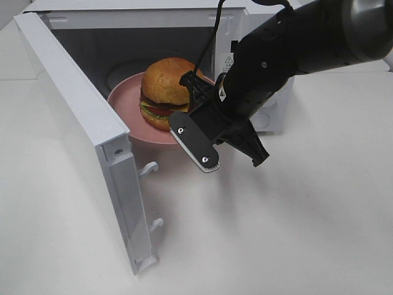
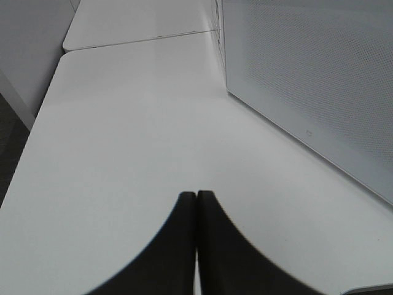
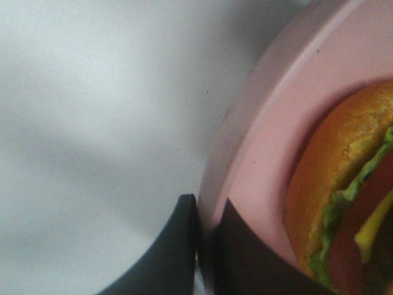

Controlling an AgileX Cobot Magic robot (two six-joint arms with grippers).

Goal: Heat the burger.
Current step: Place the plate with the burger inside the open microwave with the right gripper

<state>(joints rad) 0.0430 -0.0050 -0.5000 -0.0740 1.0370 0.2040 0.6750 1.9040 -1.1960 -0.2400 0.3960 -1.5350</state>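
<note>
Right gripper (image 3: 207, 203) is pinched almost closed on the plate (image 1: 126, 114) rim. We read the rim as the handle, so the burger (image 1: 167, 92) gets moved without touching the food. Burger sits on the plate in the open mouth of the microwave (image 1: 153, 6); the plate looks only partly inside. Door (image 1: 80, 123) is swung wide, leaving the arm room. Left gripper (image 2: 196, 195) has its fingers pressed together on nothing, over the table (image 2: 135, 123) outside the door, out of the way.

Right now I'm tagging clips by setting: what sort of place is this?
Likely a lab test bench staged as a kitchen: an open white microwave oven, a golden-bun burger on a round pink plate, plain white tabletops.
</note>
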